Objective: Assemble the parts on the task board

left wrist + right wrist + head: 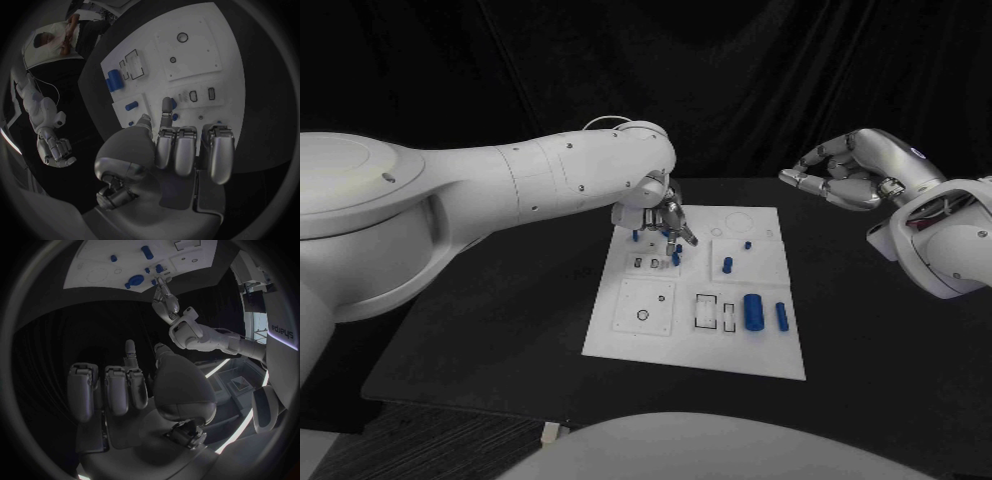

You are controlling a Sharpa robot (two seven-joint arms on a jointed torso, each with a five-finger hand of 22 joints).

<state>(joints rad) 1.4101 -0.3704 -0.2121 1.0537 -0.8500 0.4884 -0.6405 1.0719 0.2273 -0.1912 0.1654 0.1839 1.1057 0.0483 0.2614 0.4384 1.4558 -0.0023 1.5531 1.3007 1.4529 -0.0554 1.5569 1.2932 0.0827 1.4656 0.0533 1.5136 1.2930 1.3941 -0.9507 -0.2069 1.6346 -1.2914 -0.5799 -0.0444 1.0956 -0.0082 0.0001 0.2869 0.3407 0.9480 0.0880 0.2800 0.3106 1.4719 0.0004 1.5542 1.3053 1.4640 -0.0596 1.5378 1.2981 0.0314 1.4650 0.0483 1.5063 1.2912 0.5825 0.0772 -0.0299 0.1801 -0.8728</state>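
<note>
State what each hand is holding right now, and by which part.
The right hand holds nothing, raised off the task board with its fingers curled in. The left hand reaches down among the blue parts; whether it grips one cannot be told.

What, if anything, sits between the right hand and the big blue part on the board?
Part of the board with its raised white plate. The right hand hangs off past the task board's far right corner, holding nothing; bare table also lies between it and the big blue part.

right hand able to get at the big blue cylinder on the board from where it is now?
Probably yes. The right hand hangs off the task board, holding nothing. The big blue cylinder lies uncovered, and the left hand works farther up.
</note>
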